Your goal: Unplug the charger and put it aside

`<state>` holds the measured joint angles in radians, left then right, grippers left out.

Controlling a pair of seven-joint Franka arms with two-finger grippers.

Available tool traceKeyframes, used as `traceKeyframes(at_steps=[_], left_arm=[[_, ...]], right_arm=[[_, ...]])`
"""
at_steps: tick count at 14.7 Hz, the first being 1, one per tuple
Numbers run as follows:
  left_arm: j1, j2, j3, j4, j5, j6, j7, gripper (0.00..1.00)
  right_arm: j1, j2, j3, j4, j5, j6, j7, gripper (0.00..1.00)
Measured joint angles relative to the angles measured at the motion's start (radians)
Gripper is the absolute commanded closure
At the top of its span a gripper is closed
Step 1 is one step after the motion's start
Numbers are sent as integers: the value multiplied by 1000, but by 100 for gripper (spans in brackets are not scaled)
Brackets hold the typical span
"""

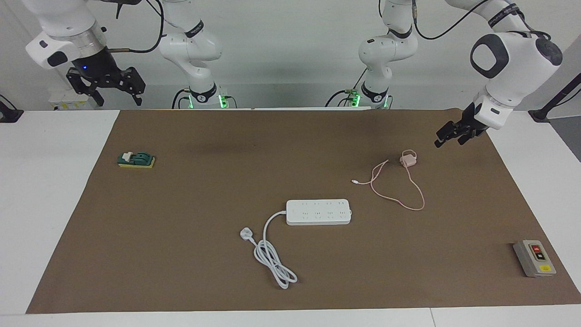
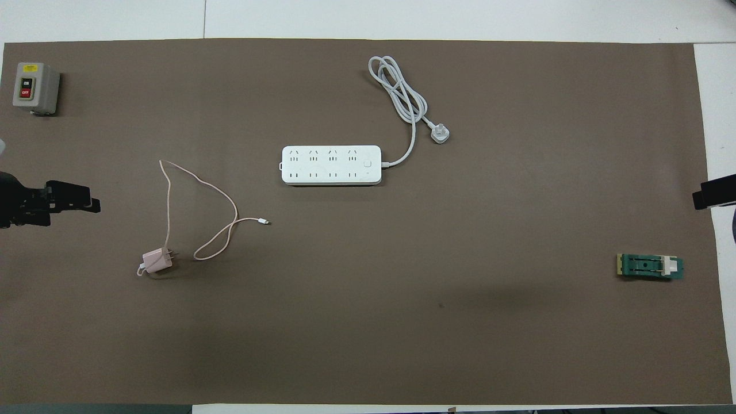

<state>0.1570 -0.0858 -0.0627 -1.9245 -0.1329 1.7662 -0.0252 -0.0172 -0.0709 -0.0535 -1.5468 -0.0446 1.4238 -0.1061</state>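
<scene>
The charger (image 1: 408,160) (image 2: 156,260), a small pale pink cube, lies on the brown mat with its prongs free of any socket. Its thin pink cable (image 1: 411,195) (image 2: 198,181) loops across the mat toward the white power strip (image 1: 318,211) (image 2: 331,165) without touching it. My left gripper (image 1: 448,141) (image 2: 92,198) hangs open and empty in the air over the mat's edge at the left arm's end, apart from the charger. My right gripper (image 1: 118,97) (image 2: 713,195) waits raised and open at the right arm's end.
The power strip's thick white cord and plug (image 1: 272,254) (image 2: 405,100) lie coiled farther from the robots. A grey switch box (image 1: 534,258) (image 2: 34,87) sits at the mat's corner at the left arm's end. A green block (image 1: 136,160) (image 2: 650,267) lies toward the right arm's end.
</scene>
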Motion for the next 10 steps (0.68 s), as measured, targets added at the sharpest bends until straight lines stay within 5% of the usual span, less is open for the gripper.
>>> traceKeyframes(at_steps=[5, 10], left_arm=[[-45, -6, -4, 158, 64, -178, -116, 0], [-74, -9, -5, 215, 127, -218, -168, 0]], right_arm=[[0, 0, 0, 0, 31, 0, 1, 0], [1, -2, 2, 0, 39, 0, 1, 0]])
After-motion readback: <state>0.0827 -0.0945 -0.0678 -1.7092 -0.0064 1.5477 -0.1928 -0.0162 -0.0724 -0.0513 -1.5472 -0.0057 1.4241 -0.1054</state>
